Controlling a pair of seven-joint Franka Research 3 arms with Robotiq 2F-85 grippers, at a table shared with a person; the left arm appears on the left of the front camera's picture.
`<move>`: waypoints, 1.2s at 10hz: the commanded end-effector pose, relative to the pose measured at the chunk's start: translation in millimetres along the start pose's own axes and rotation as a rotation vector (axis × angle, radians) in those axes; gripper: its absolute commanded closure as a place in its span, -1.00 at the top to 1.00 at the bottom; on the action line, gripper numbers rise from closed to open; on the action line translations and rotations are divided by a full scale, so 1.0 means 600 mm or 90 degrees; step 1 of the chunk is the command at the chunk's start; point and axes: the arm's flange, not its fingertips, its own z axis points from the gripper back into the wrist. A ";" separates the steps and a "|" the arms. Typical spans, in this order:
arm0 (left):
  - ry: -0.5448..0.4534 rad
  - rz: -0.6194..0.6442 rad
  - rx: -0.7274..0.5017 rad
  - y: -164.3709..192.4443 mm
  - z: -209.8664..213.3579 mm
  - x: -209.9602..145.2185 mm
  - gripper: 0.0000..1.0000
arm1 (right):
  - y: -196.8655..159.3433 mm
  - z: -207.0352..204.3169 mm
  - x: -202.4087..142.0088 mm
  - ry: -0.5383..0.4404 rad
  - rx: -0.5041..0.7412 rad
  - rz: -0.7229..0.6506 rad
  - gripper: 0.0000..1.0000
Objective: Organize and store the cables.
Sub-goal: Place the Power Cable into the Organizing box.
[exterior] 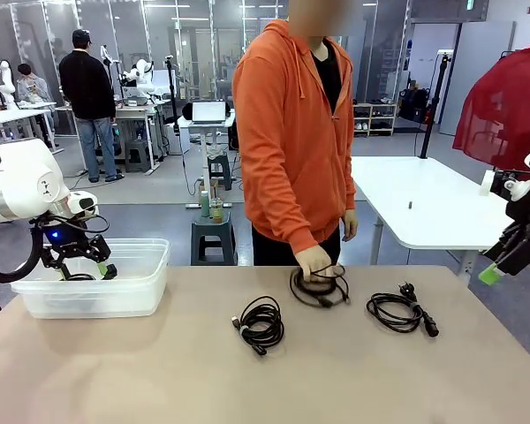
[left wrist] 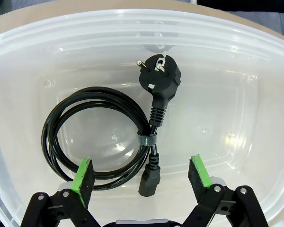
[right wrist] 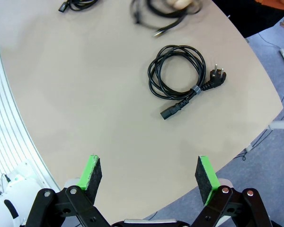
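Three coiled black cables lie on the tan table: one at the middle (exterior: 260, 323), one under the person's hand (exterior: 319, 284), one at the right (exterior: 400, 312) with a round plug, also in the right wrist view (right wrist: 180, 78). Another coiled cable (left wrist: 104, 137) lies on the floor of the clear plastic bin (exterior: 97, 287). My left gripper (exterior: 95, 268) hangs open inside the bin, just above that cable (left wrist: 142, 177). My right gripper (exterior: 503, 265) is open, raised off the table's right edge, nothing between its fingers (right wrist: 146, 172).
The person in an orange hoodie (exterior: 293, 132) stands at the far side, one hand (exterior: 314, 262) on the middle-right cable. A white table (exterior: 424, 199) stands behind at right. Bare tabletop (exterior: 247, 380) spreads in front of the cables.
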 end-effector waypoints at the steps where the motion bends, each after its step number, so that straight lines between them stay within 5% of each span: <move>1: 0.007 -0.034 -0.004 0.000 0.009 -0.012 1.00 | -0.003 0.003 0.003 0.000 0.006 0.001 1.00; 12: -0.053 -0.090 -0.013 -0.026 0.137 -0.052 1.00 | -0.003 0.003 0.003 0.000 0.006 0.001 1.00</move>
